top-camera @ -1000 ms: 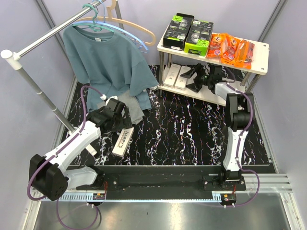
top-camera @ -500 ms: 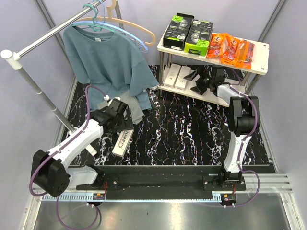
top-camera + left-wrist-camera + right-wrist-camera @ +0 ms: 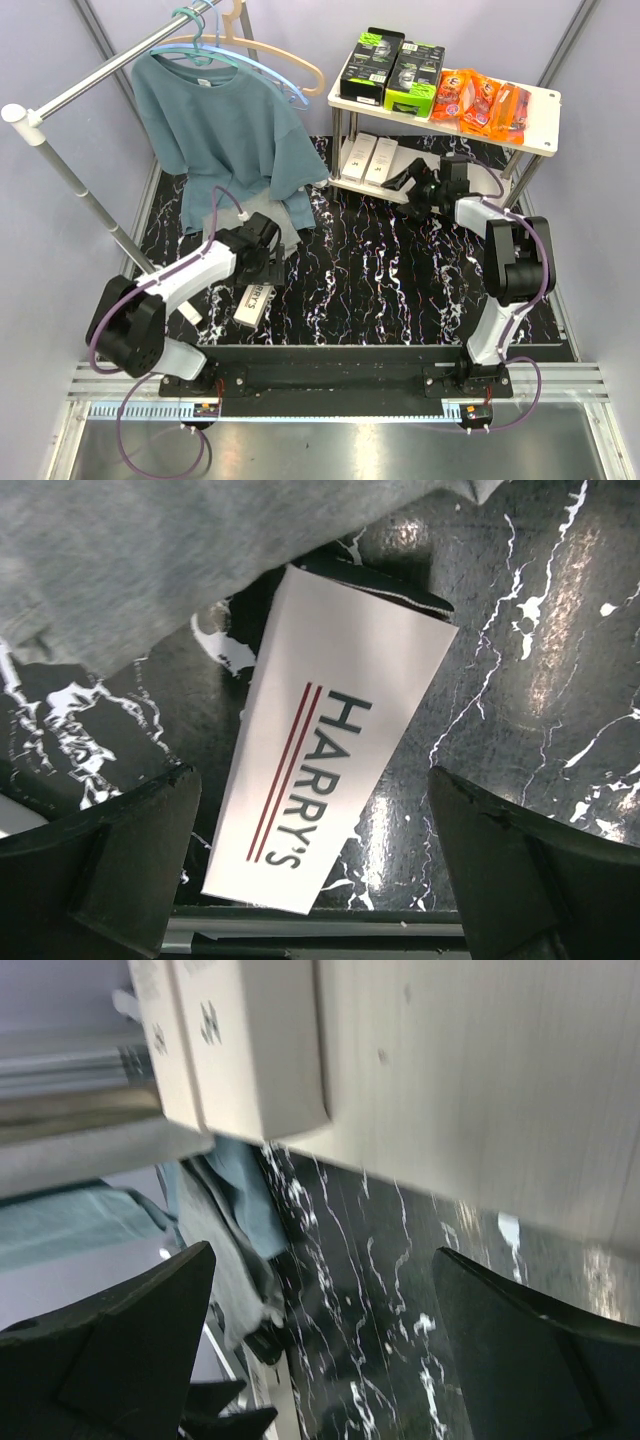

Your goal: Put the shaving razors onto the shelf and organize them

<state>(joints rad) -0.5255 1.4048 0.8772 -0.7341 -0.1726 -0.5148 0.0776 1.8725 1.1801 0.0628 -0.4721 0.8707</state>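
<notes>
Two jaw pairs spread: left gripper [image 3: 316, 865] over HARRY'S box [image 3: 335, 780], grey cloth [image 3: 150, 560] at its end; right gripper [image 3: 325, 1350] beside shelf [image 3: 480, 1080].

Two slim white boxes [image 3: 235, 1045] lie touching on the shelf board [image 3: 480, 1080] at eleven o'clock. The right tool [image 3: 322, 1253] is spread wide above the marbled bench [image 3: 390, 1360].

The table top [image 3: 380, 260] is black, marble-patterned, with white veining. The shelf [image 3: 545, 103] has cream-white boards and silver legs. The upper-board boxes [image 3: 395, 68] are black and lime green; the blister packs [image 3: 480, 98] are orange. The lower-board boxes [image 3: 360, 155] are white. The box on the table [image 3: 335, 770] is white, with black "HARRY'S" lettering and two red lines. The T-shirt [image 3: 220, 120] is teal; the cloth [image 3: 120, 560] is grey. The arms [image 3: 185, 282] are white with black joints and purple cables.
</notes>
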